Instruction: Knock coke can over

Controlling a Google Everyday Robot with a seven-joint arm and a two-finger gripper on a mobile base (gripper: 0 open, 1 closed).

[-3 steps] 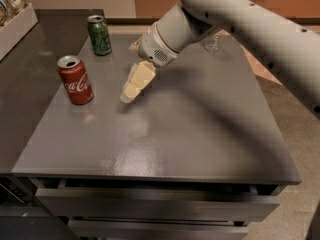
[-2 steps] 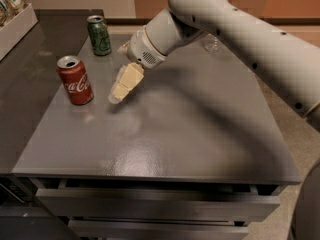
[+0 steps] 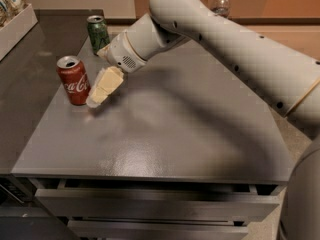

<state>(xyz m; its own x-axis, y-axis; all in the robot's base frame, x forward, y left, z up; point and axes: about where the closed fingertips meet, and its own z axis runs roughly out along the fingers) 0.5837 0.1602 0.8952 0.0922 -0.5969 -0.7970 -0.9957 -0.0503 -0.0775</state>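
Item: small red aluminium coke can with white script and silver top, recorded upright on the left part of the grey matte metal tabletop. Its lower right edge is slightly overlapped by the gripper tip.

Cream-coloured two-finger gripper is held slanted down and to the left, with its tip just beside the base of the coke can; contact cannot be confirmed. The jaws are seen fully open, with nothing held.

Clear plastic water bottle, far edge: only cap and shoulders are shown, and the rest is hidden behind the thick white robot arm, itself cut off at the right edge.

White open box of packets, far left, is cropped by the frame; its contents are hard to make out.

Green drink can is listed upright behind the coke can, apart from it and close to the gripper's wrist.

Steel drawer fronts are noted below the tabletop and are partly cut off at the bottom
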